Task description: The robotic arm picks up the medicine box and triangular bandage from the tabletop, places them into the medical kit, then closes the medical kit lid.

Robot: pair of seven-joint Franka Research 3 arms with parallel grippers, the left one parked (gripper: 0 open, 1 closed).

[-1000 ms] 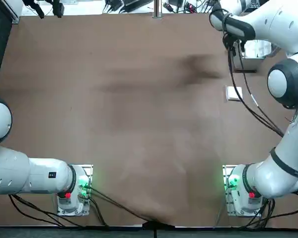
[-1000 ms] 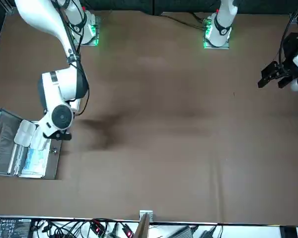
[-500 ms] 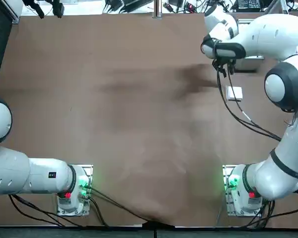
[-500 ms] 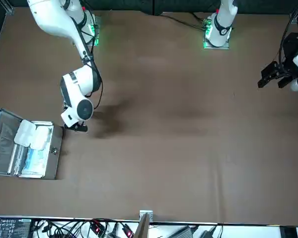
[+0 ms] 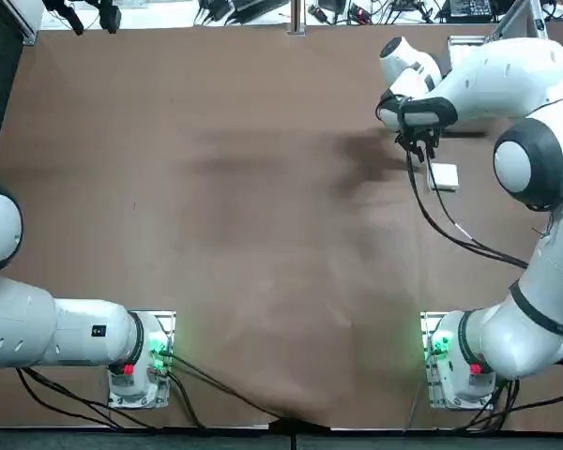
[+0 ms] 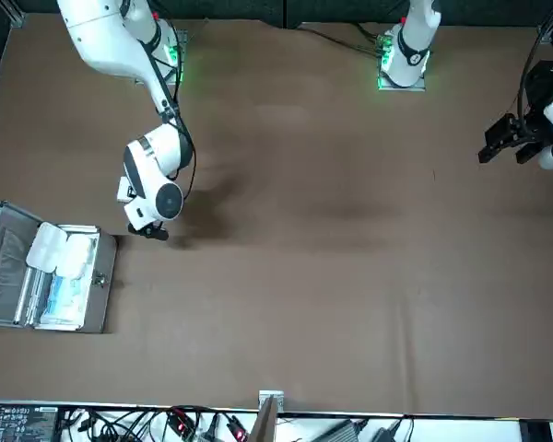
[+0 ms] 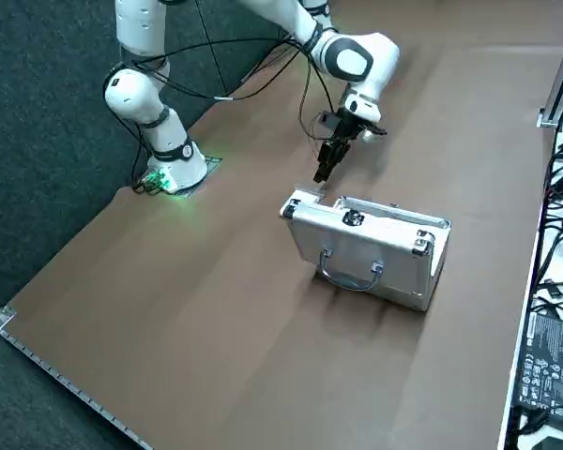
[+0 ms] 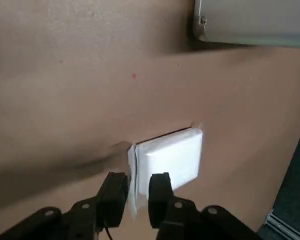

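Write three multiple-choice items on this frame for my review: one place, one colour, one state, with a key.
1. Where is the right gripper?
A) Inside the medical kit
B) Above the tabletop, by a white item
C) On the kit's handle

2. What colour is the medical kit?
A) Red
B) Black
C) Silver

3. How is the medical kit lid?
A) Open
B) Closed
C) Detached

Key:
1 B: the wrist view shows its fingers near the white item on the table.
2 C: the side view shows silver metal walls.
3 A: the front view shows it swung back, the inside exposed.
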